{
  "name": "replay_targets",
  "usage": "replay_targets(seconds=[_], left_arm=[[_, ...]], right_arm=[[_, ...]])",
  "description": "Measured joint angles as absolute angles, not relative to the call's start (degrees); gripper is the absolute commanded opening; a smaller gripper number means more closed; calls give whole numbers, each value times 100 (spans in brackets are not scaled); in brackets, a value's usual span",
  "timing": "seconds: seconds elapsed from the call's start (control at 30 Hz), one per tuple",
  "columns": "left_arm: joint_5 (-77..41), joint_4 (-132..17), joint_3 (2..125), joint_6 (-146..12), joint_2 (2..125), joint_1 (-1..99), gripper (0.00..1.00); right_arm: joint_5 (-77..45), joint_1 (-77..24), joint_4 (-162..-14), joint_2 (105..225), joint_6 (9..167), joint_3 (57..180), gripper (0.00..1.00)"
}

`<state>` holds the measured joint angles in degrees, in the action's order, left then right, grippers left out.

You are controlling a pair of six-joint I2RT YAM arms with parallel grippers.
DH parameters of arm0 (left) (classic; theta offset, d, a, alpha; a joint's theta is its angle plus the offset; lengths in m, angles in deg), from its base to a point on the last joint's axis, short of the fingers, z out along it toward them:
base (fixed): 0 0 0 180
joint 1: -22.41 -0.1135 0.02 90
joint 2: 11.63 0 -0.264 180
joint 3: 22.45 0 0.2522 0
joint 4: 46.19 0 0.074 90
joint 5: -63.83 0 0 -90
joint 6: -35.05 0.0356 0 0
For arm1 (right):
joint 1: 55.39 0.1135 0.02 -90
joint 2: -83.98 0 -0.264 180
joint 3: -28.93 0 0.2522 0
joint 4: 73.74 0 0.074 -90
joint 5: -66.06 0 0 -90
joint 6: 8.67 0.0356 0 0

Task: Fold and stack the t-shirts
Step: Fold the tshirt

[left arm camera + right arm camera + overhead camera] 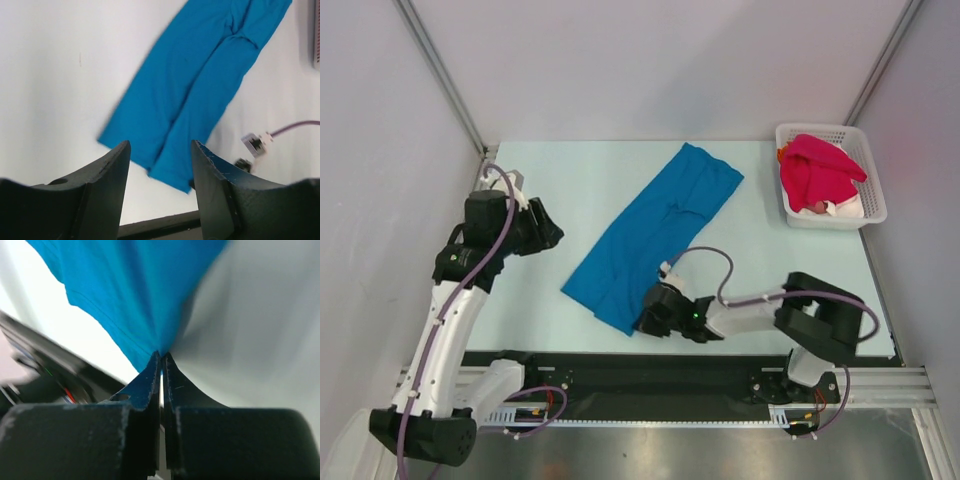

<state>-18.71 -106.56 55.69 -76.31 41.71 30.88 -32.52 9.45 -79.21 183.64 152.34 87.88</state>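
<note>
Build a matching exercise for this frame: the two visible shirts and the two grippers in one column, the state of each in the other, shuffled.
Column 1
1. blue t-shirt
2. crimson-pink t-shirt
3. left gripper
4. right gripper

Column 2
A. shut, pinching a cloth edge
B. heaped in the white basket
C. open, holding nothing
D. laid out in a long strip on the table

Pairs: 1-D, 2-B, 3-C, 4-A. The cloth that the right gripper pinches is the near end of the blue t-shirt.
</note>
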Motion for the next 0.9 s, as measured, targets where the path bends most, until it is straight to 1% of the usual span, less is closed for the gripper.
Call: replay_targets(seconds=[0.13,0.23,0.27,0.3,0.33,0.4,0.43,0.5,0.53,0.57,0.63,0.7,0.73,0.8,0.9], left_arm=[[-1631,-10379,5113,-7658,4363,3121,58],[-1572,-10211,4699,-7739,4503,3330,58],[-1567,-10156,4546,-7756,4549,3451,58],[-1556,-10123,4448,-7776,4582,3532,57],[-1559,-10047,4319,-7817,4615,3636,58],[-1589,-9905,4050,-7916,4669,3846,58],[-1604,-9828,3915,-7961,4691,3945,58],[-1650,-9763,3722,-8051,4728,4137,58],[-1683,-9721,3635,-8093,4744,4233,58],[-1705,-9697,3567,-8130,4753,4325,58],[-1764,-9623,3458,-8204,4766,4491,58],[-1834,-9544,3375,-8276,4774,4640,57],[-1854,-9516,3349,-8311,4785,4701,57],[-1886,-9474,3325,-8368,4820,4847,57],[-1963,-9448,3320,-8473,4847,5048,57]], right_arm=[[-3197,1341,-8159,17262,15122,7741,0],[-3215,1465,-8806,16303,15070,7162,0],[-3243,1467,-9103,15973,15044,7024,8],[-3276,1459,-9418,15675,14998,6939,12],[-3337,1417,-9724,15391,14928,6891,19],[-3387,1253,-10168,14904,14722,6851,27],[-3394,1059,-10340,14628,14598,6834,35],[-3341,447,-10498,14183,14311,6825,41],[-3300,108,-10524,14034,14139,6827,47],[-3245,-299,-10541,13933,13931,6836,49],[-3140,-1031,-10552,13971,13505,6950,55],[-3079,-1628,-10557,14266,13116,7190,56],[-3051,-1920,-10561,14556,12873,7398,58],[-3035,-2393,-10482,15197,12467,7892,59],[-3099,-2950,-10222,16292,11942,8803,63]])
